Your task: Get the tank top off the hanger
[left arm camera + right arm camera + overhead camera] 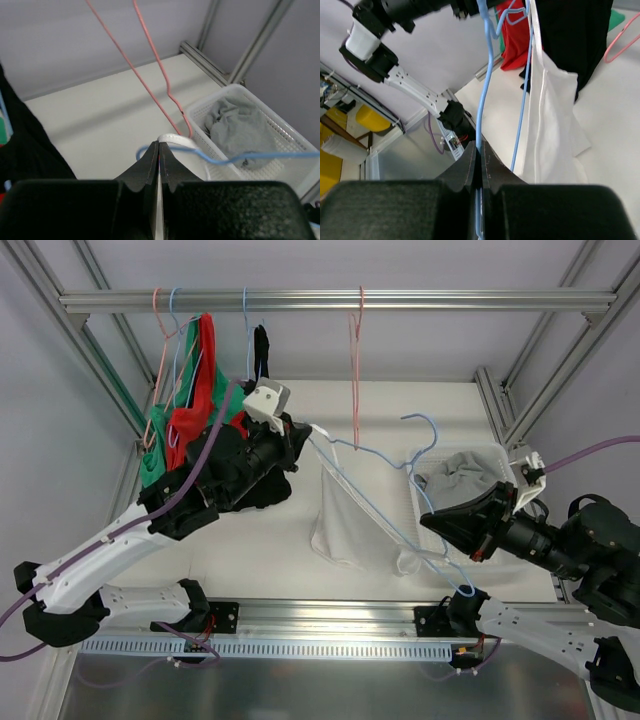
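The white tank top (350, 520) hangs from a light blue wire hanger (385, 510) held tilted above the table. My left gripper (305, 435) is shut on the top's white strap (175, 139) at the hanger's upper end. In the left wrist view the gripper (159, 145) has its jaws closed on that strap, with the blue hanger (240, 157) just beyond. My right gripper (428, 518) is shut on the hanger's shoulder wire. In the right wrist view the gripper (479, 146) pinches the blue wire (481, 100), with the tank top (550, 125) draped to its right.
A white basket (505, 455) holding grey cloth (462, 478) stands at the right. A rail (330, 300) at the back carries red (200, 390), green and black garments on hangers at the left. An empty pink hanger (356, 370) hangs from it at the middle.
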Available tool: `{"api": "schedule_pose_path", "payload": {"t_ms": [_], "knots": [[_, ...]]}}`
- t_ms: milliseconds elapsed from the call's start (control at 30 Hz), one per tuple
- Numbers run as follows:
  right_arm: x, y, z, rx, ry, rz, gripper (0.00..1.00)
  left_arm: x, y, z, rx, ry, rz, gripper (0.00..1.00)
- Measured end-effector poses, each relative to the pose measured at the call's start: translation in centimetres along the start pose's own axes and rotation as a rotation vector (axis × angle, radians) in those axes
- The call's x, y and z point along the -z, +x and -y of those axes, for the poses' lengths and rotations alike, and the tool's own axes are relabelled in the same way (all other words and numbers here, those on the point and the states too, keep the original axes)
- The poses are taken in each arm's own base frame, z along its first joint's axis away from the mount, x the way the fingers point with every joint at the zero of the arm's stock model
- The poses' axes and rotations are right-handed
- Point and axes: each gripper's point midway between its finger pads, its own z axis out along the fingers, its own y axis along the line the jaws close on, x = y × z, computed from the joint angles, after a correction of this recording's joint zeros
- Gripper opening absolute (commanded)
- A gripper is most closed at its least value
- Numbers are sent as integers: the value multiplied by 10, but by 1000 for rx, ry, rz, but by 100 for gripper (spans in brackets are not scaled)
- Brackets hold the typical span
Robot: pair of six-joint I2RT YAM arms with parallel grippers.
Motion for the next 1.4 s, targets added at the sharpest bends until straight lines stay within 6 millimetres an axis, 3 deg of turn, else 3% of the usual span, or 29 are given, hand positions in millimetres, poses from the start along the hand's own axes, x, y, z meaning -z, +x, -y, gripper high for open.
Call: {"api": "schedule_pose_path", "payload": {"t_ms": [167, 367, 467, 567, 667, 867, 1000, 1100, 1200, 1267, 1400], "knots": [[0, 27, -2, 4, -50, -75, 0, 11, -14, -30, 56, -161, 66, 0], [18, 31, -13, 42, -135, -62, 0, 16, -8, -55, 112, -299, 93, 0], [27, 28, -16, 73, -166, -6, 0, 14, -2, -54, 117, -297, 82, 0], [26, 24, -16, 107, -195, 84, 0, 11, 5, -41, 124, -214, 71, 0], [11, 19, -13, 141, -205, 147, 0, 17, 22, -21, 144, -73, 54, 0], [-58, -18, -11, 212, -212, 330, 0, 49, 47, 14, 223, 198, 44, 0], [-110, -49, -8, 269, -203, 485, 0, 60, 78, 38, 247, 354, -11, 0], [-142, -73, -3, 329, -178, 644, 0, 56, 119, 52, 251, 425, -115, 0], [-165, -81, 3, 408, -143, 739, 0, 46, 169, 49, 260, 385, -236, 0], [-173, -78, 1, 481, -124, 763, 1, 42, 198, 40, 258, 327, -304, 0], [-164, -67, -23, 620, -117, 801, 0, 36, 244, 23, 256, 213, -413, 0]]}}
